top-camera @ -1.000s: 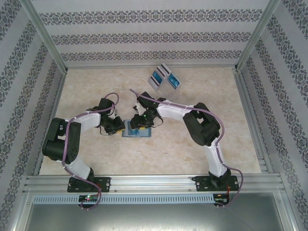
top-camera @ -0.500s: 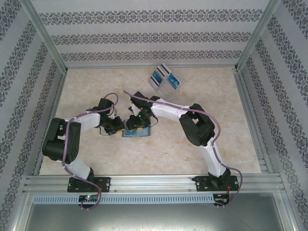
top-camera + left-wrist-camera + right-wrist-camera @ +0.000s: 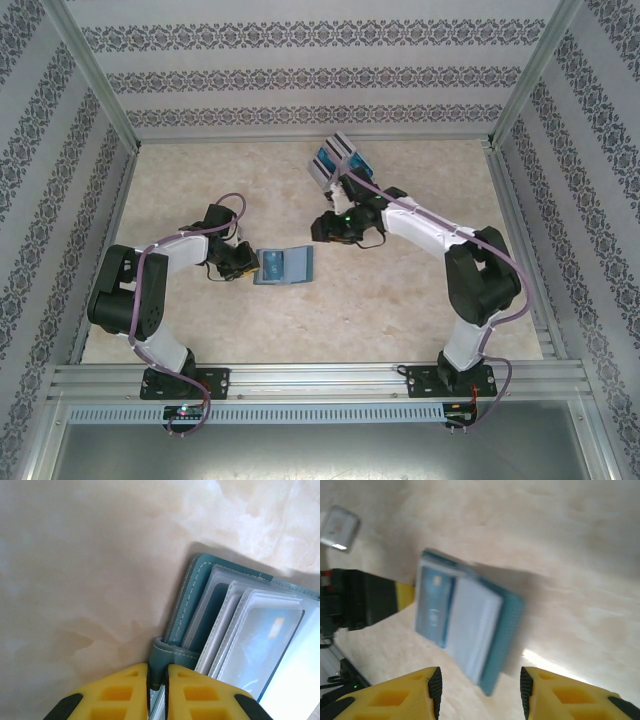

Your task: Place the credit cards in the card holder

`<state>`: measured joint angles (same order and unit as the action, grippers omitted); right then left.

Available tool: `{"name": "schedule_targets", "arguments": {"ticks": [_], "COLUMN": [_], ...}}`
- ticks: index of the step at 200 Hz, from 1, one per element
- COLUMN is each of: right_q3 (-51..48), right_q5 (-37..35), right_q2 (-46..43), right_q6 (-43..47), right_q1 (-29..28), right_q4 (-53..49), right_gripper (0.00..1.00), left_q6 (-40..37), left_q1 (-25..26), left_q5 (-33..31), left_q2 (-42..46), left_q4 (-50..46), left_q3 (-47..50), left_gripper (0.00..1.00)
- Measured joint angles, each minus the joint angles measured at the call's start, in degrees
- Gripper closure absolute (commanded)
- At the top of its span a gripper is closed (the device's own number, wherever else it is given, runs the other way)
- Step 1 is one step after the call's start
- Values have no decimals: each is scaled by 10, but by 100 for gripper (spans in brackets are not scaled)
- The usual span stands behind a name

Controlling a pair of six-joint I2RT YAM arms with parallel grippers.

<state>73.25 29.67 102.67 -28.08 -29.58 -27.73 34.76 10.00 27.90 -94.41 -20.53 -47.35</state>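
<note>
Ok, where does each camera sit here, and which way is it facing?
Top external: above and behind the bases, looking down on the marbled beige table; both white arms and the blue-and-white plastic credit cards show.
Left wrist: on the left gripper, looking down its yellow fingers clamped on the teal folding card holder.
Right wrist: behind the open right gripper, looking back at that holder.
Shared: all three show the holder.
</note>
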Motion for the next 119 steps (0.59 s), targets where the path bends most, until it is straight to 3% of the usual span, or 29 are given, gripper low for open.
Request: {"name": "schedule_targets", "arguments": {"ticks": [21, 63, 119], "right_q3": [-44, -54, 12], "right_q5": [15, 47, 79], "right_q2": [29, 95, 108], "right_q6": [-17, -48, -69], "right_q1": [0, -54, -92], "right_q4": [27, 81, 123], "right_gripper": [51, 51, 52], "left_q6": [0, 0, 2], "left_q1": [0, 0, 0], "left_q5": [0, 0, 0], "left_q2": [0, 0, 3], "left_q4": [0, 1, 7], "left_q3": [0, 2, 6], "left_gripper": [85, 85, 85]}}
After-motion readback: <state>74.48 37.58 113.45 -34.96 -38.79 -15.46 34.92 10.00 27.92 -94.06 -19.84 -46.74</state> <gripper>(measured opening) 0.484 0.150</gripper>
